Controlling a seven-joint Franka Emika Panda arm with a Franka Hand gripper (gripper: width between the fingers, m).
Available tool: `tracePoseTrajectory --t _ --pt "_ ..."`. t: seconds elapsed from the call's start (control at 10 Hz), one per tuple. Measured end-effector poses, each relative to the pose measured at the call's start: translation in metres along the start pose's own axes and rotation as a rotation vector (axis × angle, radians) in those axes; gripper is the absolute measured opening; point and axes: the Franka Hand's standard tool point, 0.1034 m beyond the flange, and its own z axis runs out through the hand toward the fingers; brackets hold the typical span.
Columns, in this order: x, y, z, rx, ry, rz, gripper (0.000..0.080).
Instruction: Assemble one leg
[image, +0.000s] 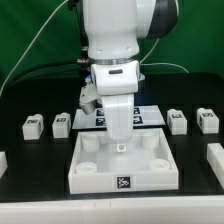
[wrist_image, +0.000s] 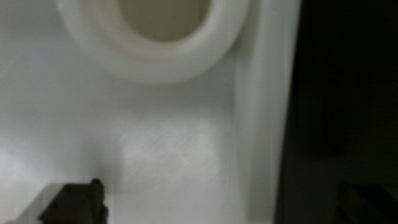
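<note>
The white square tabletop (image: 90, 172) with round corner sockets lies on the black table, a marker tag on its front wall. My gripper (image: 120, 138) hangs low over its back part. Four small white legs with tags stand in a row: two at the exterior view's left (image: 33, 124) (image: 61, 123), two at its right (image: 177, 120) (image: 207, 120). The wrist view is very close to the tabletop (wrist_image: 178, 130); one round socket (wrist_image: 157, 35) shows. My gripper (wrist_image: 219, 205) is open and empty, one fingertip (wrist_image: 75, 202) over the white surface, the other over the black table beyond the tabletop's edge.
The marker board (image: 150, 115) lies behind the arm, partly hidden by it. White parts stand at the exterior view's left edge (image: 3, 160) and right edge (image: 215, 155). A green backdrop closes off the back.
</note>
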Motion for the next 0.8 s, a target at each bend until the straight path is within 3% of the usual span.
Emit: tracePoseTrajectory --t 0.2,0.3,0.4,0.5,0.7,0.8 --pt "0.0 -0.0001 0.0 0.0 0.0 0.001 0.065" --pt "-0.0001 -0.0002 0.0002 0.001 0.0 0.002 0.0561" --pt "-0.0001 -0.0003 0.0003 0.001 0.0 0.002 0.0561" --pt "-0.0002 -0.0004 0.0004 0.001 0.0 0.002 0.0342" --pt "-0.0002 -0.0006 0.0007 0.002 0.0 0.003 0.0063" --pt "-0.0004 0.0001 0.0002 -0.001 0.0 0.003 0.0063"
